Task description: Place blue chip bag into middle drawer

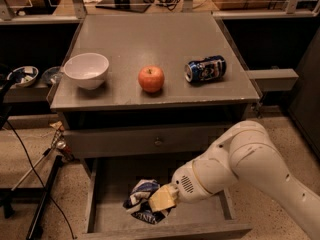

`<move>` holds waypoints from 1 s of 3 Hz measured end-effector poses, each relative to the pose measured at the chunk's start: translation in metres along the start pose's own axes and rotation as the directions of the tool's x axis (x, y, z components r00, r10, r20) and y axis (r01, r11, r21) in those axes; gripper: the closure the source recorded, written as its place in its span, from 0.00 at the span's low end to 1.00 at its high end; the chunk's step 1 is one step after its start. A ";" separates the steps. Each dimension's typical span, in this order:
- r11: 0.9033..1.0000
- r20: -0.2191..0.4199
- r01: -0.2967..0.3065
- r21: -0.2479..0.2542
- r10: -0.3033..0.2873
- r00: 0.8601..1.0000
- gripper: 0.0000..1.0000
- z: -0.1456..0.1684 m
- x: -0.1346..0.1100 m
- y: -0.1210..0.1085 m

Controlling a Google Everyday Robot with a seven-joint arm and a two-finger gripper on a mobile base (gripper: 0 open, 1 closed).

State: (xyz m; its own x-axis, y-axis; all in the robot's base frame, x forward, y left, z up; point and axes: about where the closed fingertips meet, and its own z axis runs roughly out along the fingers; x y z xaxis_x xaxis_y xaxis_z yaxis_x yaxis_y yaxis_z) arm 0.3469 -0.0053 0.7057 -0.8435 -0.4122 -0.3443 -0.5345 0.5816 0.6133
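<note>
The blue chip bag (139, 200), dark blue with white patches and crumpled, is inside the open middle drawer (200, 215), low over or on its grey floor left of centre. My gripper (161, 200), with pale yellow tips, reaches down into the drawer from the right. It is on the bag's right side and still holds it. The white arm (235, 169) runs off to the lower right and covers part of the drawer's right side.
On the grey cabinet top (150, 34) stand a white bowl (86, 70), a red apple (151, 79) and a blue-and-white can (205, 69) lying on its side. A shut drawer front with a small knob (158, 142) is above the open drawer. Cables and a stand are at left.
</note>
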 end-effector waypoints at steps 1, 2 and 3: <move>0.999 -0.004 -0.043 -0.027 0.043 0.999 1.00 0.018 -0.009 -0.014; 0.992 -0.006 -0.111 -0.051 0.111 0.994 1.00 0.038 -0.012 -0.039; 0.987 -0.013 -0.151 -0.059 0.150 0.989 1.00 0.047 -0.007 -0.054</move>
State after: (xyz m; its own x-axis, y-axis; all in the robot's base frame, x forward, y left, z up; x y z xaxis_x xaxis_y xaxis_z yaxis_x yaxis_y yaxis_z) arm 0.3791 -0.0010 0.6414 -0.9136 -0.3291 -0.2389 -0.3971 0.5946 0.6992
